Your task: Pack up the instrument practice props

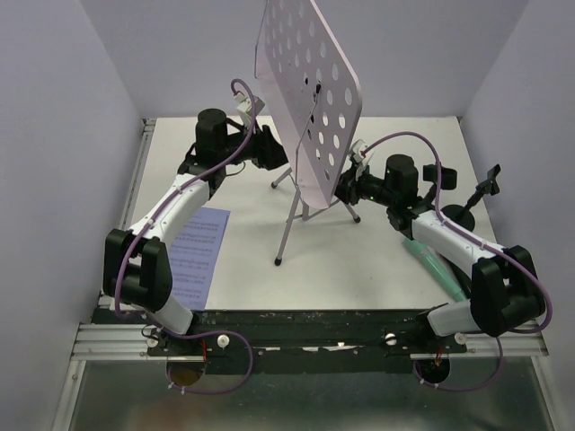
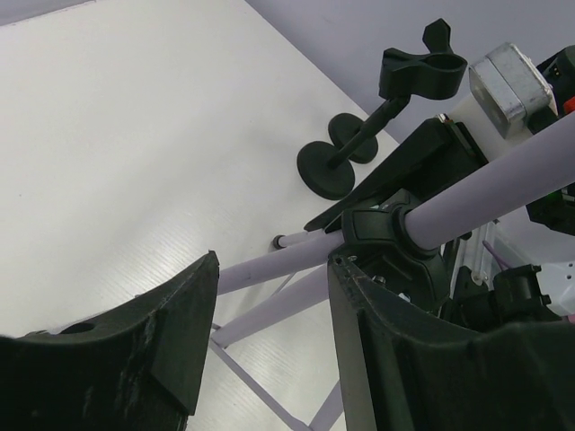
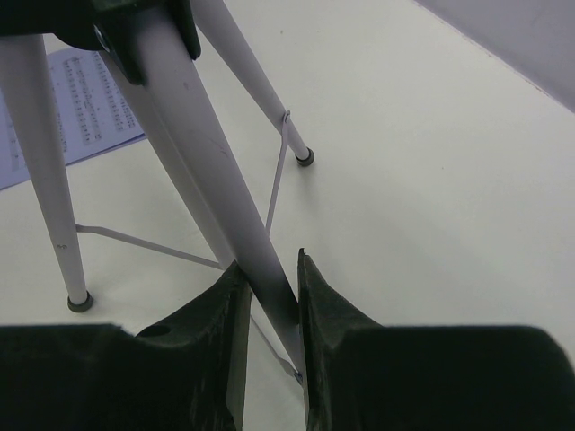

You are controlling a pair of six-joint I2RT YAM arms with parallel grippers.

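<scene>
Silver tripod (image 1: 289, 232) stands on the table (image 1: 359, 269), our right end effector (image 3: 274, 269) clenched on one leg (image 3: 216, 180), left end effector (image 2: 272, 260) spread beside the hub (image 2: 373, 224), so folding looks underway; next, we draw the legs together.

Right pincer (image 3: 272, 280) is squeezing one silver tripod leg (image 3: 202, 153) — fingers pressing on both sides. Two other legs are standing on the white counter (image 3: 431, 171); sheet-music page (image 3: 94, 112) is lying beyond — upper left.
</scene>
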